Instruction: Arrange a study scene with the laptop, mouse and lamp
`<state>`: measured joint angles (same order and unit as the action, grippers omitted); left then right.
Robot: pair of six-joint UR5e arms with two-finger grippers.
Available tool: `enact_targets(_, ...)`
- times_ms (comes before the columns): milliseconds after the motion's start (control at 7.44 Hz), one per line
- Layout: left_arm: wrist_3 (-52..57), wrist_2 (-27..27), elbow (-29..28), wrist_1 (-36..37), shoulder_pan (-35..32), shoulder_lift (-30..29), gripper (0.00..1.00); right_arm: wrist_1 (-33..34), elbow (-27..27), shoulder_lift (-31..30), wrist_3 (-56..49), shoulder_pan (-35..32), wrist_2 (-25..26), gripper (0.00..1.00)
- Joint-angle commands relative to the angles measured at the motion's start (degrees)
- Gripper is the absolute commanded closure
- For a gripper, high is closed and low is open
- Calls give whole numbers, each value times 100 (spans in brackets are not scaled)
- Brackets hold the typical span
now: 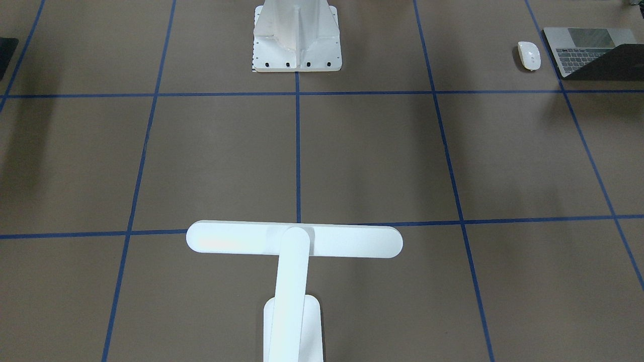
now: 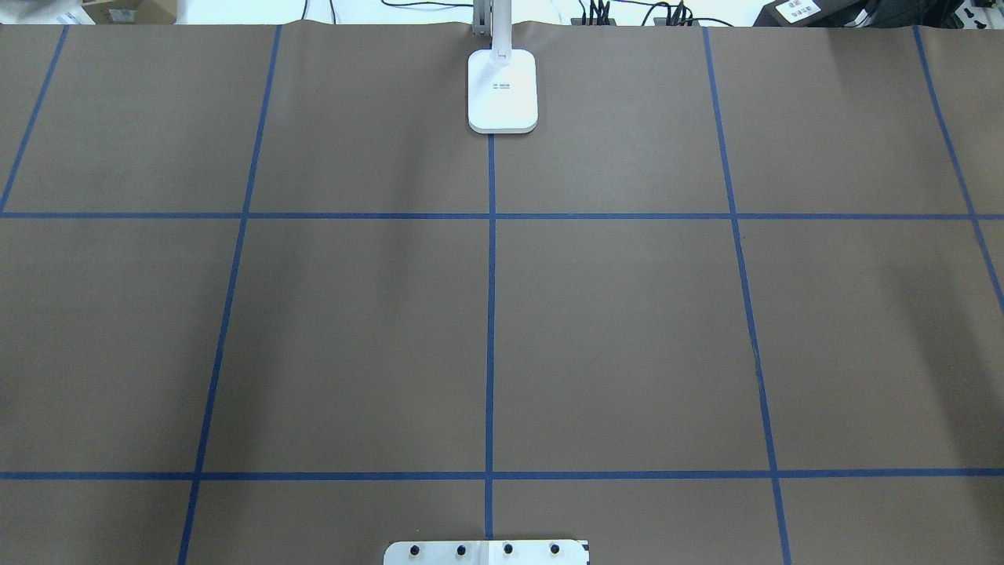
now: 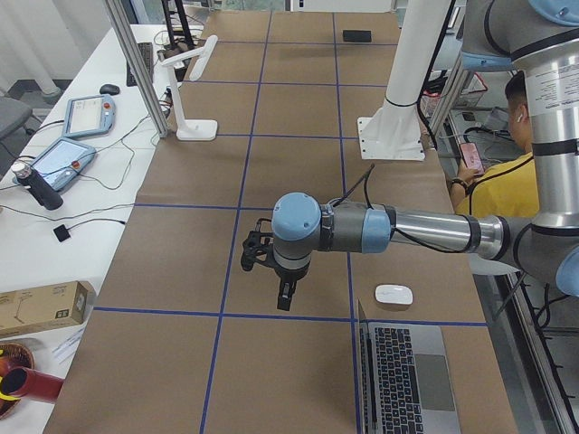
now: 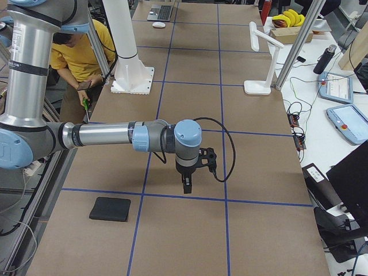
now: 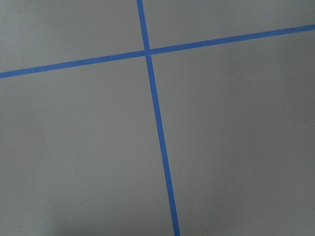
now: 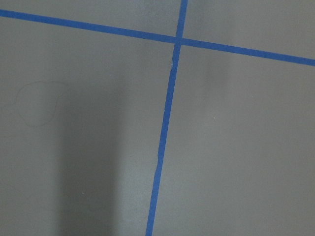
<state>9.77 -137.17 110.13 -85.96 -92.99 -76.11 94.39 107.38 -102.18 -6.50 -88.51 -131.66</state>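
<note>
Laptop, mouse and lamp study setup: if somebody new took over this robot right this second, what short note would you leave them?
The left gripper hovers over bare table near the mouse, holding nothing visible; I cannot tell whether it is open or shut.
The right gripper hovers over bare table too, same doubt.
The laptop is open at the robot's left end, the mouse beside it, not touching.
The lamp stands at the far middle edge, opposite the robot.
Done: apparently nothing gathered. Left: probably bringing all three together.

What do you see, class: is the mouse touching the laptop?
Apart. The front-facing view shows a strip of bare table between the mouse and the laptop.
</note>
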Motion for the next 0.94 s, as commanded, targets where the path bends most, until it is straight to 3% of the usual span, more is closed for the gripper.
enact_targets(0,16,5,18,-26,0,9,0,0,2,-3,9,0,0,0)
enact_targets(807,8,6,-9,-18,-17,-105,0,0,2,-4,0,0,0,0)
